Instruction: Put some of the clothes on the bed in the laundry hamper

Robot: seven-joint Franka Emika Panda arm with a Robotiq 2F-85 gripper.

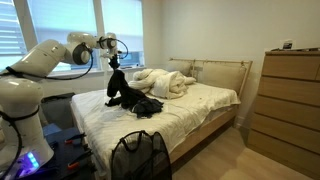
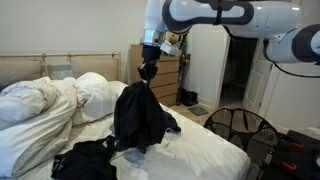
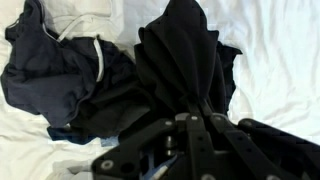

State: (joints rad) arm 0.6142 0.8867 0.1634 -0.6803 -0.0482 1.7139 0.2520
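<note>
Nearest in an exterior view, the black mesh laundry hamper was seen standing open on the floor at the foot of the bed. Above the mattress, a black garment was held up by the tool, whose jaws were pinched narrow on a bunched peak of cloth. The rest of the garment hung in loose folds, and its hem touched the sheet or nearly did. It was judged light, soft and limp, likely to sag and swing, so a hold on gathered fabric was thought safer than one on an edge. Just beside it, a navy hooded top with a white drawstring lay crumpled. Farther back, a white duvet was heaped near the headboard, and a wooden dresser stood well apart.
</note>
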